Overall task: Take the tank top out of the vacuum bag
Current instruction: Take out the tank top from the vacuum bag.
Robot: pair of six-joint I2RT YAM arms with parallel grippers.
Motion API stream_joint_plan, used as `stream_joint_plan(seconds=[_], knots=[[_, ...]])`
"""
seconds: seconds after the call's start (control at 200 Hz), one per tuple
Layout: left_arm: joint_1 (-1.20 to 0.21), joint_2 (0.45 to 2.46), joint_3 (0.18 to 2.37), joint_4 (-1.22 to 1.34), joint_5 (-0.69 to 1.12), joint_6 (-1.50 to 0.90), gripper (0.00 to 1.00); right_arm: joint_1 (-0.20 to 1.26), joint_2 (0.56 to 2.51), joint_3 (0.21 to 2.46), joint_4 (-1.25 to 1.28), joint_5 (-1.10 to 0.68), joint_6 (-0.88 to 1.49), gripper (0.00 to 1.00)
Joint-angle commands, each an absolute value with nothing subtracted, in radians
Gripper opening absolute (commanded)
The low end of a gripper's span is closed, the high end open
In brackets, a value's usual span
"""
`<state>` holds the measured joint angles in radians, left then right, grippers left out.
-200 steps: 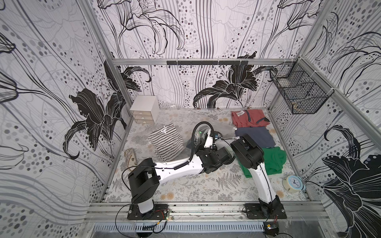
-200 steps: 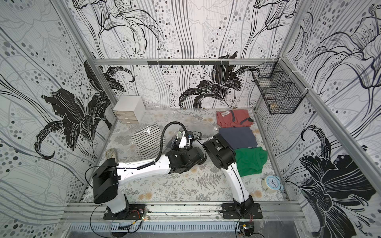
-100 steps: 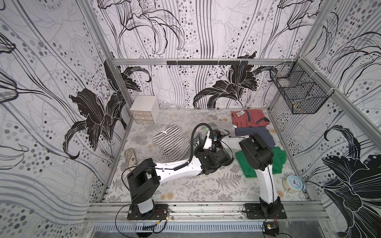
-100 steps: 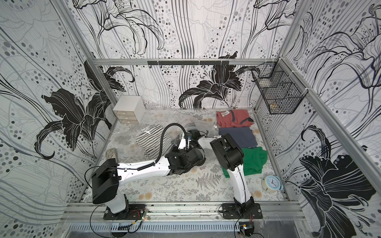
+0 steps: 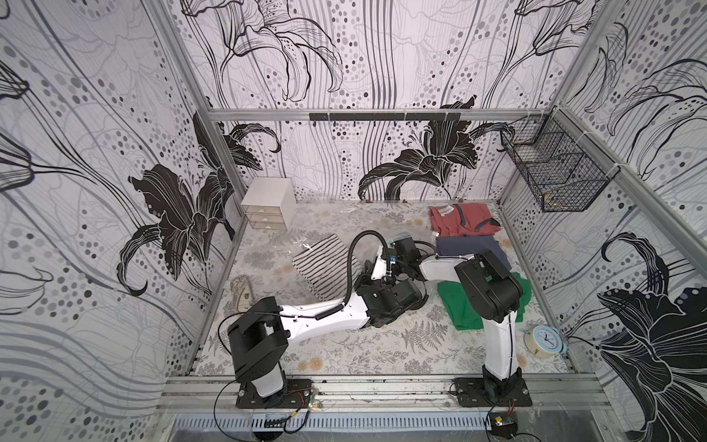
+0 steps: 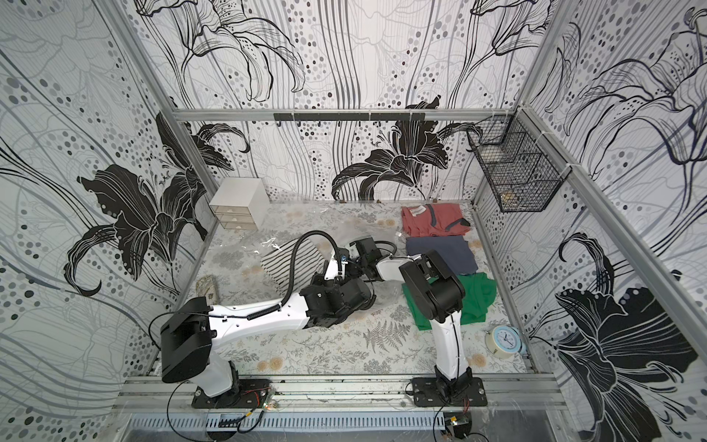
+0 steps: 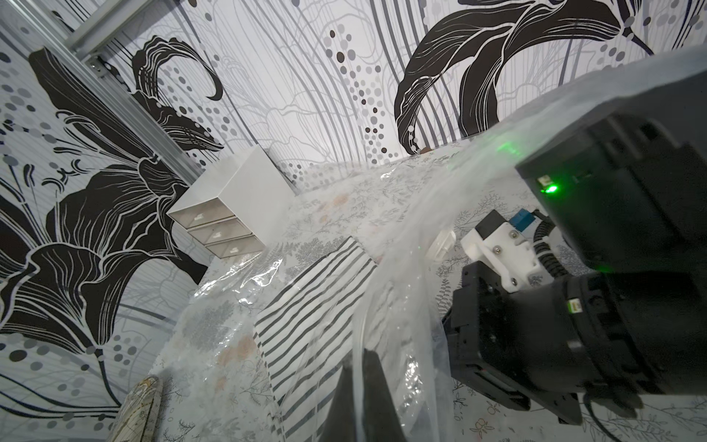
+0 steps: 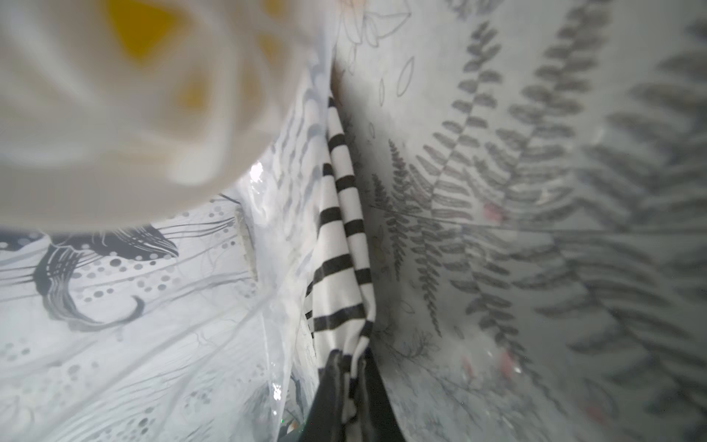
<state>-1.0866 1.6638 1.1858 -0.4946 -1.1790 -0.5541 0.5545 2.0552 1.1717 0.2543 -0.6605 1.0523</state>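
Observation:
The vacuum bag [image 5: 302, 242] [image 6: 267, 245] lies crinkled across the middle left of the table. Inside it is the black-and-white striped tank top [image 5: 325, 264] [image 6: 294, 262]. In the left wrist view my left gripper [image 7: 361, 356] is shut on a fold of the vacuum bag [image 7: 229, 306] beside the tank top [image 7: 317, 306]. The bag's white valve disc [image 7: 442, 245] lies beyond it. In the right wrist view my right gripper [image 8: 350, 359] is inside the bag [image 8: 153, 344], shut on a bunched edge of the tank top [image 8: 340, 229], close under the blurred valve disc [image 8: 114, 95].
Folded red [image 5: 459, 224], navy [image 5: 468, 248] and green [image 5: 459, 306] garments lie along the right side. A clock [image 5: 545, 340] sits at the front right and a white drawer box [image 5: 267, 208] at the back left. A wire basket [image 5: 554, 172] hangs on the right wall.
My right arm has drawn back to the right, and the striped tank top has slid to the right with it. The left arm has barely moved.

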Motion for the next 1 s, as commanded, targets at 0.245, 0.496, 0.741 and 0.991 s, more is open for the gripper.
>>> stream_joint_plan(seconds=[0.245,0.496,0.741,0.991], knots=[[-1.084,1.62,1.151,-0.485,-1.231,-0.589,0.0,0.517,1.933,1.101,0.127,-0.581,0.923,0.0],[-1.085,1.601,1.129,-0.391,-1.237,-0.509,0.0,0.52,1.96,1.066,0.194,-0.593,0.938,0.0],[-1.091,1.637,1.147,-0.336,-1.212,-0.448,0.0,0.532,1.953,1.125,0.178,-0.619,0.931,0.0],[-1.092,1.661,1.153,-0.336,-1.205,-0.443,0.0,0.525,1.921,1.171,0.167,-0.677,0.963,0.0]])
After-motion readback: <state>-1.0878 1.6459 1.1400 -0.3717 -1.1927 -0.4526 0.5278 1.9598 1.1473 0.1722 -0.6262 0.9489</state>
